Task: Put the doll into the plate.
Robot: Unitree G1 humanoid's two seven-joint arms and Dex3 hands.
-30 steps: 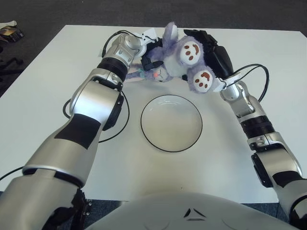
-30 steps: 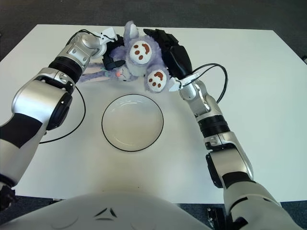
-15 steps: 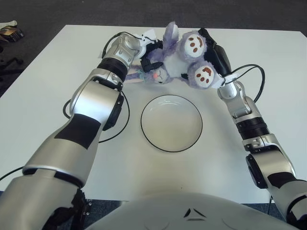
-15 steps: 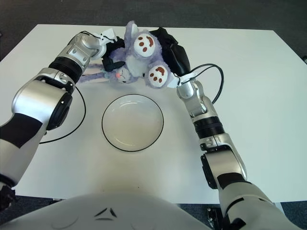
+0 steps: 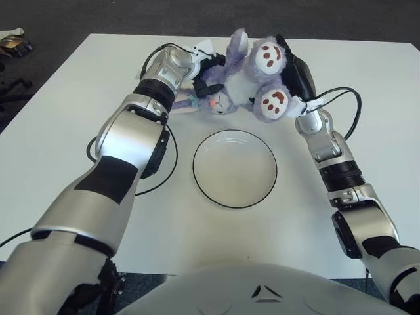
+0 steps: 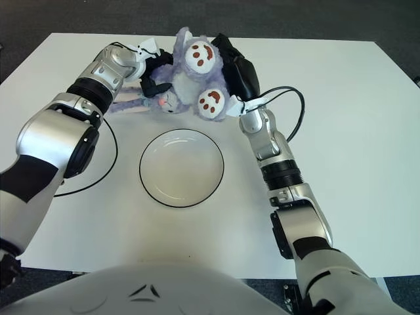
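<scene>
A purple plush doll (image 5: 246, 82) with white-and-brown paw soles hangs upside down above the far middle of the white table, its pink-nosed face (image 5: 214, 103) turned up toward me. My left hand (image 5: 205, 73) grips it from the left near the head. My right hand (image 5: 295, 73) holds it from the right behind the feet. The white plate (image 5: 234, 168) with a dark rim lies bare on the table, nearer to me than the doll. Both hands' fingers are pressed against the plush.
A black cable loop (image 5: 167, 167) lies on the table left of the plate, under my left forearm. Another cable (image 5: 351, 108) arcs from my right wrist. The table's far edge (image 5: 328, 42) runs just behind the doll.
The doll has shifted slightly right and tipped more upright between my hands. My right hand and forearm have moved left toward the table's centre.
</scene>
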